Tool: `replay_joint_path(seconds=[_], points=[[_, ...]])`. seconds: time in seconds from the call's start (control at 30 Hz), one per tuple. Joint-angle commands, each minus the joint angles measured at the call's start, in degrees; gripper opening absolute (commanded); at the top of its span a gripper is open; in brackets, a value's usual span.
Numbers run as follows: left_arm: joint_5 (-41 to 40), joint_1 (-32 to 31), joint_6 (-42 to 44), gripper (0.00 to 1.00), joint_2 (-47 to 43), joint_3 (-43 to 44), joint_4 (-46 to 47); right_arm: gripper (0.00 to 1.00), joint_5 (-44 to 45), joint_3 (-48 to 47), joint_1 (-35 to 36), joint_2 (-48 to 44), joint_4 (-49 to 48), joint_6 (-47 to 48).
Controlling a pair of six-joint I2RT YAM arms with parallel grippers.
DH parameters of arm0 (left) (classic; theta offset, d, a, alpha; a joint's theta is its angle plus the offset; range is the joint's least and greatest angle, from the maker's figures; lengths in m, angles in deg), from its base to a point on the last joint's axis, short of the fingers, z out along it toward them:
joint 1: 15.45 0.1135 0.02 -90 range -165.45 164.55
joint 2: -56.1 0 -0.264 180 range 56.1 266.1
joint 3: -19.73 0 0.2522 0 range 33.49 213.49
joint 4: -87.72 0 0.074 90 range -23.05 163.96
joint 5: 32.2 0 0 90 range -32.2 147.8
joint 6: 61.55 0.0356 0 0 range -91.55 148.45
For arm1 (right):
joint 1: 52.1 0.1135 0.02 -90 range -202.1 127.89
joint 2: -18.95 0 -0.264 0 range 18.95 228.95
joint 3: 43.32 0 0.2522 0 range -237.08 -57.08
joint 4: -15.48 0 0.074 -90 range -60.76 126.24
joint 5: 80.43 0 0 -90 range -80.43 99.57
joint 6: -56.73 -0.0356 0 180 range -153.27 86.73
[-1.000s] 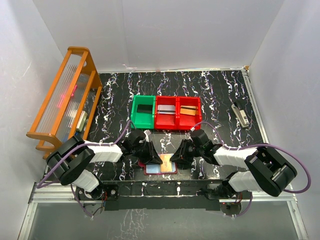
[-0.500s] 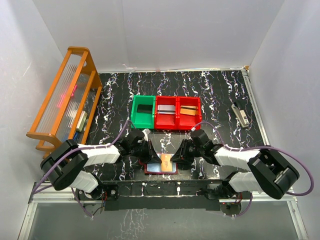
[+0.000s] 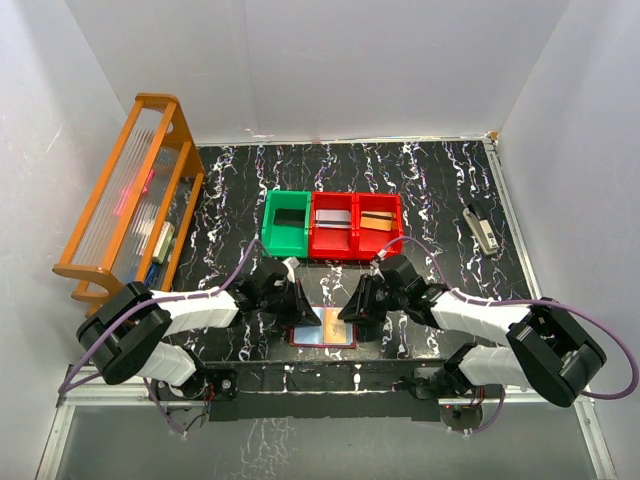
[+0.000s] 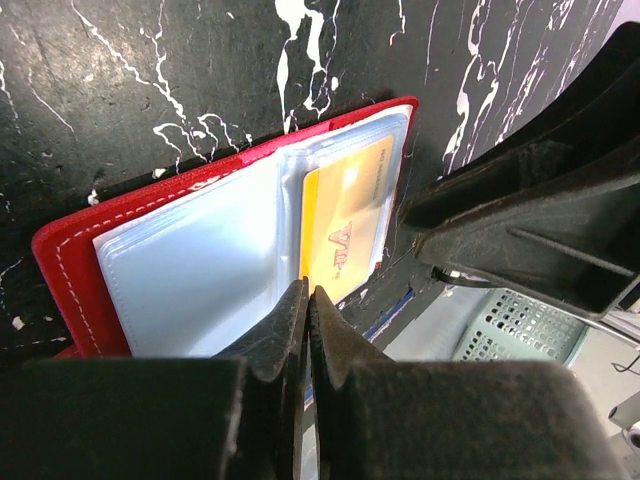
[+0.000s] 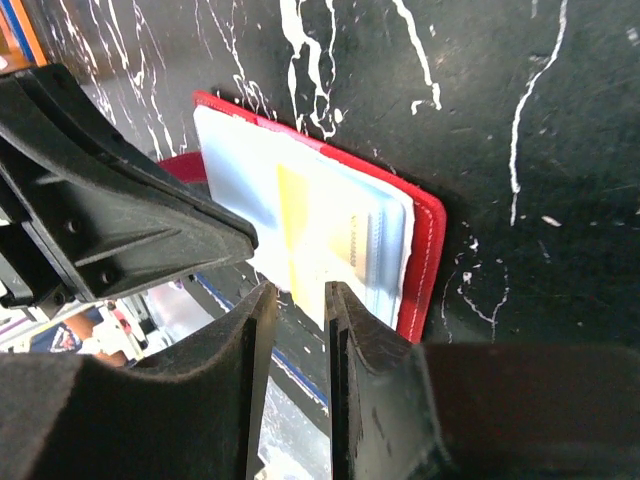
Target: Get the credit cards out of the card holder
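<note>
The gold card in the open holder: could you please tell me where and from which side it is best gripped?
Probably the brighter long edge of the card beside the holder's fold, where the sleeve seems not to cover it. The card lies flat, so the right end effector should come from above the fold and draw it sideways.

You can't read the print on the gold card (image 4: pixel 345 230) inside the card holder (image 4: pixel 70 280); its lower edge hides behind the left gripper (image 4: pixel 307 295), which also covers the holder's near rim.
</note>
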Motion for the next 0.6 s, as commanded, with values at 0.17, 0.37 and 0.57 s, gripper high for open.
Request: replay_joint_path(seconds=[0.17,0.37,0.57], points=[[1.2,-0.2,0.7,0.06,-1.0,0.9,-0.2,0.25,2.9,-0.7,1.4,0.9,0.1,-2.4],[2.8,-0.3,1.1,0.22,1.0,1.3,0.3,0.25,3.3,1.3,1.4,4.1,-0.9,-3.1],[3.4,-0.2,0.0,0.31,3.8,0.7,1.5,0.24,3.6,2.1,1.5,5.1,-2.0,-4.2]])
